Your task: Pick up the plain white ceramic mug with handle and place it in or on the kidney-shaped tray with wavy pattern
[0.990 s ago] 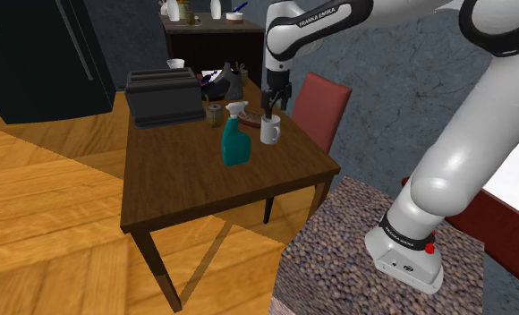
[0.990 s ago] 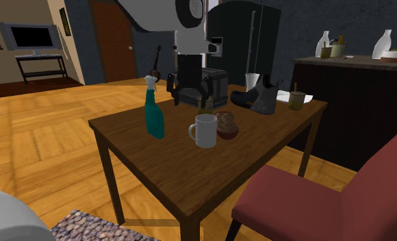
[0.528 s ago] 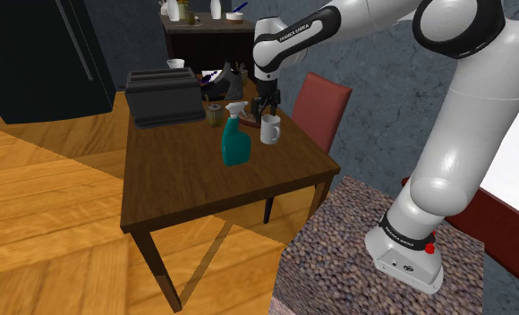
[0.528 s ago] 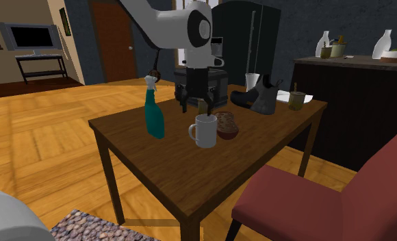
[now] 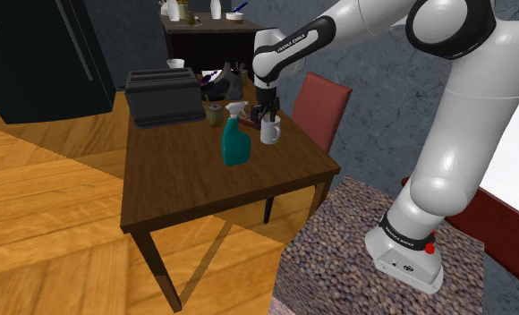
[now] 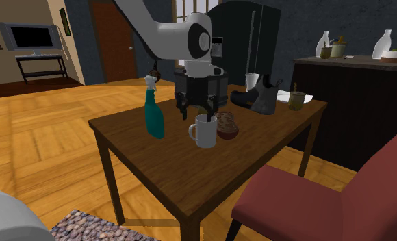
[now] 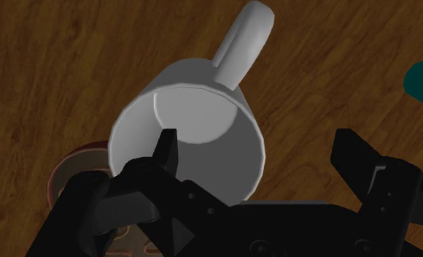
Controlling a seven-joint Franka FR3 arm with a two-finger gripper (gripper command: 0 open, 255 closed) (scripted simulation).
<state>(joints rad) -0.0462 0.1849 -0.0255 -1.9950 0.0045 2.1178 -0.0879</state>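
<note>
A plain white mug (image 5: 270,132) (image 6: 205,131) stands upright on the dark wooden table (image 5: 204,188), its handle (image 7: 245,36) pointing away from the hand. Touching it on the far side lies the brown kidney-shaped tray (image 6: 226,125) (image 7: 66,171) with a wavy pattern. My black gripper (image 5: 268,114) (image 6: 196,109) (image 7: 261,157) hangs open just above the mug's rim. One finger (image 7: 166,150) sits over the mug's opening. The other finger (image 7: 357,157) stands outside the wall. Neither touches the mug.
A teal spray bottle (image 5: 235,139) (image 6: 153,109) stands close beside the mug. Behind are a black slotted box (image 5: 164,94), a black boot (image 6: 257,99), a small jar (image 5: 215,114) and a cup (image 6: 296,100). A red chair (image 5: 320,107) (image 6: 313,198) stands at the table's edge.
The arm has bent lower and the hand has turned about its axis and come down toward the mug's rim. The fingers stayed open; the mug has not moved.
</note>
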